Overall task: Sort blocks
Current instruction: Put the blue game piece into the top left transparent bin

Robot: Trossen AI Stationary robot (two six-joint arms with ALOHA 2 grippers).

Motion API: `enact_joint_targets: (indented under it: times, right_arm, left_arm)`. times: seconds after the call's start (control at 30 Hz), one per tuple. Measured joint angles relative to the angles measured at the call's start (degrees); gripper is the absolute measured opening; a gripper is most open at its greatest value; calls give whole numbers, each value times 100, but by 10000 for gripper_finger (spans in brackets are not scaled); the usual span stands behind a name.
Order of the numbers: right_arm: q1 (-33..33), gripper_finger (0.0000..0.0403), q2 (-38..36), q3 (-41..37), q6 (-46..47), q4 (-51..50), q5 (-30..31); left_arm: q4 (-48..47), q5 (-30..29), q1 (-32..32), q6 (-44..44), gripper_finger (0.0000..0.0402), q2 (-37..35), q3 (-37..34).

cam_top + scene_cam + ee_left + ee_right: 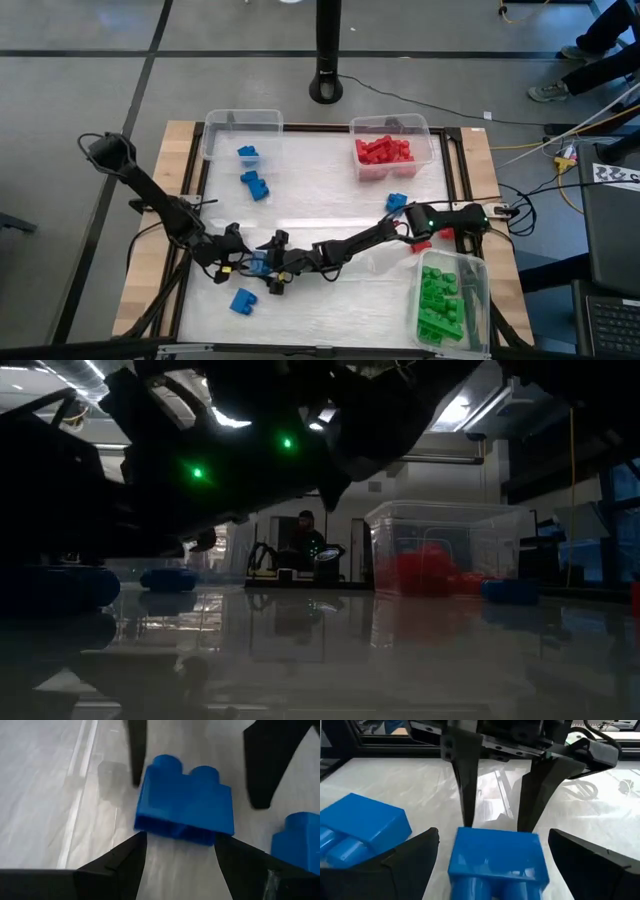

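Blocks are what I am sorting, and the one in play is a blue two-stud brick (184, 806) lying on the worktop (330, 190) in the lower-left part of the high view, between my two hands. My left hand (232, 258) has its fingers apart, one on each side of the brick and clear of it; my right hand (276, 266) faces it from the other side, fingers also spread, holding nothing. I judge the brick light, rigid and hollow, with smooth glossy walls that could slip under a weak pinch; it will not crush. The best hold looks like the two flat side walls, low on the body, not the rounded studs. In the left wrist view its long axis runs across the frame, slightly skewed, with the studs pointing to the upper edge, so it seems tipped onto its side. Another blue brick (300, 840) lies just beside it.
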Motion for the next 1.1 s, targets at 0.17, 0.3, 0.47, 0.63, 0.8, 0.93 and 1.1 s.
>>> enact_joint_targets:
  times: [0.17,0.3,0.47,0.63,0.8,0.93,1.1]
  right_arm:
    - [0,374,65,0,49,33,18]
    - [-2,374,161,-1,50,24,37]
    - [-4,374,289,-3,60,-21,3]
    - [-16,373,293,-4,-4,-13,7]
    - [-17,343,293,-4,-221,-2,188]
    - [-10,295,290,-4,-323,2,202]
    - [-11,293,286,-4,-458,2,208]
  left_arm:
    - [394,-28,17,99,224,287,-1]
    - [545,-153,20,33,224,491,-1]
    - [680,-173,29,20,224,682,-1]
    - [713,-193,31,7,224,735,-1]
    - [1024,-199,35,299,224,738,-1]
    - [1076,-192,33,361,224,740,-2]
    - [1078,-192,31,377,224,738,-2]
